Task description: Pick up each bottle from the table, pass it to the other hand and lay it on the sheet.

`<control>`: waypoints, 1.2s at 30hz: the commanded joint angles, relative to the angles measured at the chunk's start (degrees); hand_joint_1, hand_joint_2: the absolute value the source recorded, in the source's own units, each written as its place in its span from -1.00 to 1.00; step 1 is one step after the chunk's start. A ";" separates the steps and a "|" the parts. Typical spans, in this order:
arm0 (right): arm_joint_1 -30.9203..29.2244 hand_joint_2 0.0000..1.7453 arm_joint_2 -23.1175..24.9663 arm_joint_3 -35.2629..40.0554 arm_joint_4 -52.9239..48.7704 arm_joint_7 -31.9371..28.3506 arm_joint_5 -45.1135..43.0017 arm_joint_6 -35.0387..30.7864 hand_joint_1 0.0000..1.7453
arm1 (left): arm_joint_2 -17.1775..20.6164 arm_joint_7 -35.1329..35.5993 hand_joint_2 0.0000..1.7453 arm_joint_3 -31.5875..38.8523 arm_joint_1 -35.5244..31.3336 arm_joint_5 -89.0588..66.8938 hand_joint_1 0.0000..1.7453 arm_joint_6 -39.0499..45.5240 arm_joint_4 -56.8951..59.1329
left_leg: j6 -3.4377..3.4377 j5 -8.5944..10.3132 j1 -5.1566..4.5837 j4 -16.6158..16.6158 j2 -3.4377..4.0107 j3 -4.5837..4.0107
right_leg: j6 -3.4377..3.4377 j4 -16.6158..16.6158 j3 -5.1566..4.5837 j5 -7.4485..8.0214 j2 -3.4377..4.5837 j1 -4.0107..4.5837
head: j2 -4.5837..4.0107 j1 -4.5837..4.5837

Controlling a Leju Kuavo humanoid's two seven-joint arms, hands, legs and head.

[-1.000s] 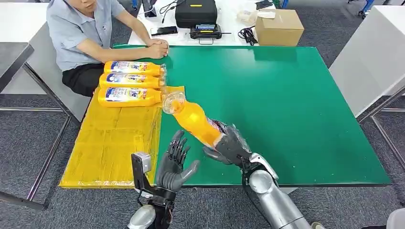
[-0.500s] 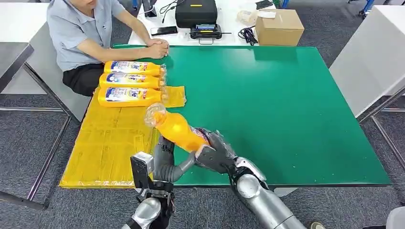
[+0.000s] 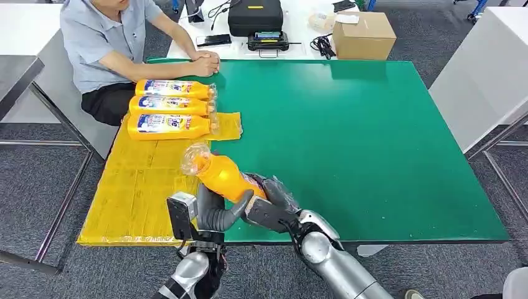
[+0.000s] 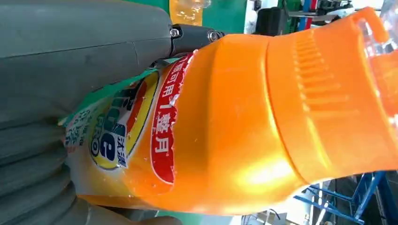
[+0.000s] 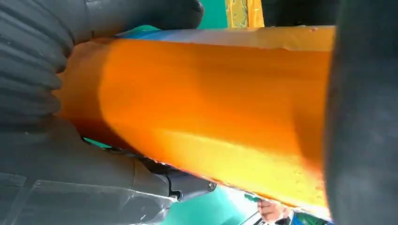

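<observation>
At lower centre, the right robot hand (image 3: 269, 202) gripped the orange bottle, with the left robot hand (image 3: 216, 210) open beside it; 3 bottles (image 3: 169, 107) lay on the yellow sheet (image 3: 146, 187), upper left.

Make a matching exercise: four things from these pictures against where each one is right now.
1 orange bottle
2 three bottles
3 cardboard box
4 person's hands

A lying on the yellow sheet
B on the white table
C resting on the green table's far edge
D between the left hand and right hand

Pairs: 1-D, 2-A, 3-B, 4-C
</observation>
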 commanded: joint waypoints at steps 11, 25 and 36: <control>-3.39 1.00 -0.30 2.42 5.46 -1.45 -4.56 2.64 0.48 | 2.50 2.48 1.00 -0.67 -0.58 6.33 1.00 -9.15 -3.11 | -0.15 -0.12 0.09 0.02 0.13 0.22 | -0.18 0.01 0.21 -0.08 0.08 0.10 | 0.00 0.02; -2.24 1.00 1.74 0.39 6.79 -0.94 -5.23 -0.85 -1.00 | 3.22 0.66 1.00 -0.71 0.31 2.03 1.00 -4.52 -4.29 | -0.14 -0.11 0.08 0.01 0.10 0.22 | -0.17 -0.01 0.20 -0.08 0.06 0.10 | 0.00 0.00; -0.79 1.00 2.14 -1.43 7.74 -1.28 -4.06 -4.15 -1.00 | 3.16 -2.14 1.00 2.19 0.52 -3.27 1.00 2.62 -4.80 | -0.13 -0.09 0.08 -0.02 0.11 0.21 | -0.16 -0.03 0.19 -0.06 0.07 0.09 | 0.00 0.02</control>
